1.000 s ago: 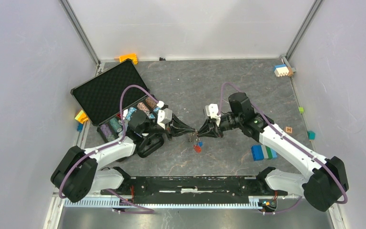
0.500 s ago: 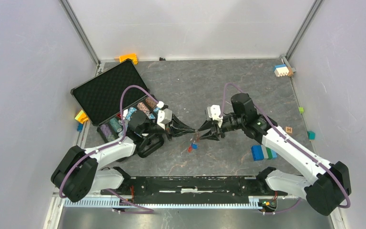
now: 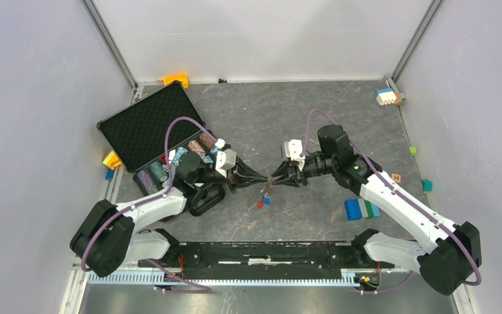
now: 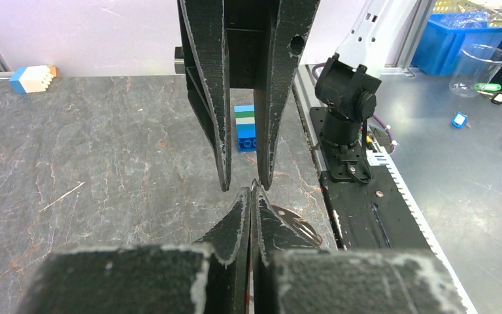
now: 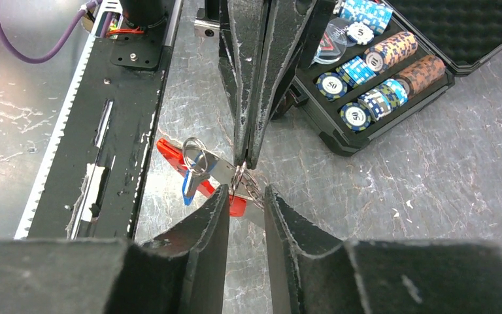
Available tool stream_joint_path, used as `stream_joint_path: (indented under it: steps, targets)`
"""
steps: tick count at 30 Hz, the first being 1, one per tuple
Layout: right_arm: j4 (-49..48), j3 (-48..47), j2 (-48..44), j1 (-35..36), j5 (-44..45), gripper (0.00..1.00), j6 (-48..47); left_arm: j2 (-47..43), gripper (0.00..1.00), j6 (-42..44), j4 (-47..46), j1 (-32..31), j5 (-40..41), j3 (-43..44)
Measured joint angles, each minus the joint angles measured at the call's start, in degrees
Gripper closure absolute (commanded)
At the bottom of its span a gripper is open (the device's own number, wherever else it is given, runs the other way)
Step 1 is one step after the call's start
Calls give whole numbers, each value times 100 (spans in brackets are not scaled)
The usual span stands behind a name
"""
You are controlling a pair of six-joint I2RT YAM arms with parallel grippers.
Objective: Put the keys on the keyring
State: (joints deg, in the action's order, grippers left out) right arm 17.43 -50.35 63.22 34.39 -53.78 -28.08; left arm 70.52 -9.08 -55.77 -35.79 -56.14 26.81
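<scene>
Right wrist view: the left gripper (image 5: 246,159) is seen entering from 12 o'clock, its fingers clenched on the ring end of the keyring (image 5: 210,168), over the worktop (image 5: 431,163). The right gripper (image 5: 243,196) is seen at 6 o'clock, its fingers released and set either side of the chain. The keys (image 5: 188,186) are seen toward 9 o'clock, beside the red clip (image 5: 168,152).

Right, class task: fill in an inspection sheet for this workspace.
Surface: grey stone-look table.
Job's things: keyring up between the two sets of jaws; blue key against its red clip; red key not made out.
Clutter: open chip case, scattered blocks.
Grippers: left gripper shut on keyring; right gripper open, tips either side of it.
Cables: purple cable looping over each arm.
Surroundings: plain grey walls.
</scene>
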Motion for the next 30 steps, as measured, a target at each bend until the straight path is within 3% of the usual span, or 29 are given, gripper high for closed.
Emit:
stream_joint_path:
  steps: [30]
  targets:
    - [-345, 120, 142, 0, -170, 79, 299, 26, 98, -2, -9, 0, 7, 0]
